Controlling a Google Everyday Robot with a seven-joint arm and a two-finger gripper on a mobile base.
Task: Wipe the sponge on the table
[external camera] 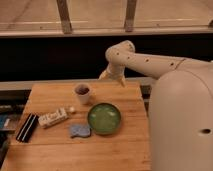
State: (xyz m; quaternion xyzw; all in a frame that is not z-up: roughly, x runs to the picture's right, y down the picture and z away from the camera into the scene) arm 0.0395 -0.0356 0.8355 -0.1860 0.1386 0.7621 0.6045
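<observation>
Cream-white, smooth casing covers the arm (150, 62). It reaches leftward from the bulky rounded body at the right, bends at a knuckle-like joint high over the far side of the bench (125, 150), and turns downward. The end effector (112, 76) hangs above the bench's back edge, behind and to the right of the cup (82, 93); it is spread open and has hold of nothing. The bench is light brown butcher-block, its long planks running side to side. The sponge (80, 130), a small flat blue-grey pad with a soft, uneven outline, lies on the wood toward the front, close against the left rim of the green bowl (104, 118). Whether the two touch I cannot tell. It is well apart from the end effector. The bowl is round, shallow and glossy. The cup is pale with a dark inside. Left of the sponge lie a white capped bottle (53, 117) with dark markings and a black ribbed bar (27, 127), both flat on the planks.
</observation>
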